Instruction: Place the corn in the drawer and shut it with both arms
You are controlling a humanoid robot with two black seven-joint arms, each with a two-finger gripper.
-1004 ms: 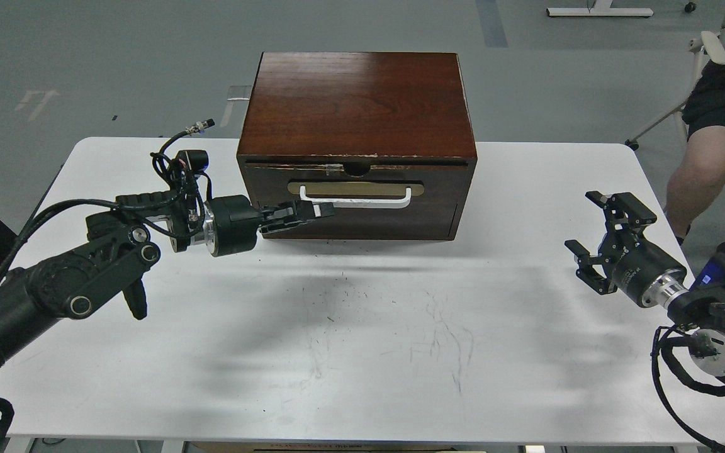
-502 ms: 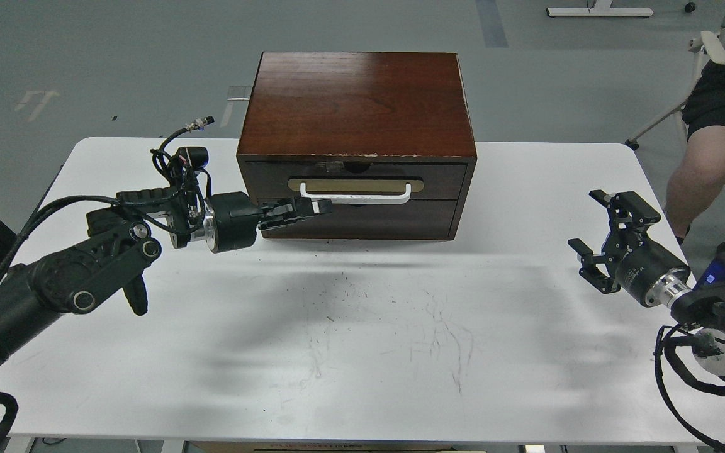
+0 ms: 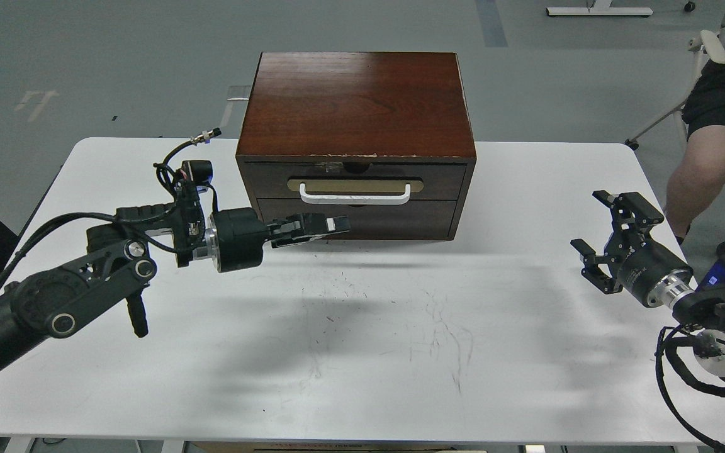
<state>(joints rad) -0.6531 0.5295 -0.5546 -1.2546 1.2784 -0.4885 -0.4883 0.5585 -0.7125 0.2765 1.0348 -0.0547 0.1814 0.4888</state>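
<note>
drawer (image 3: 355,181): flush shut, frame centre | left gripper (image 3: 331,225): below-left of handle (image 3: 355,196), clear of it, fingers together, empty | right gripper (image 3: 614,236): right edge, spread, empty

The cabinet (image 3: 356,104) is dark red-brown wood, its top polished enough to carry a soft sheen, the grain showing in long streaks. Its drawer (image 3: 356,181) front is duller, chipped pale along the top edge, with a glossy white bar handle (image 3: 355,196) on a matt tan plate (image 3: 355,185). The table (image 3: 526,352) is smooth matt white, scuffed with dark scratches around its middle. Both arms look matt black plastic with bright metal wrist rings.
</note>
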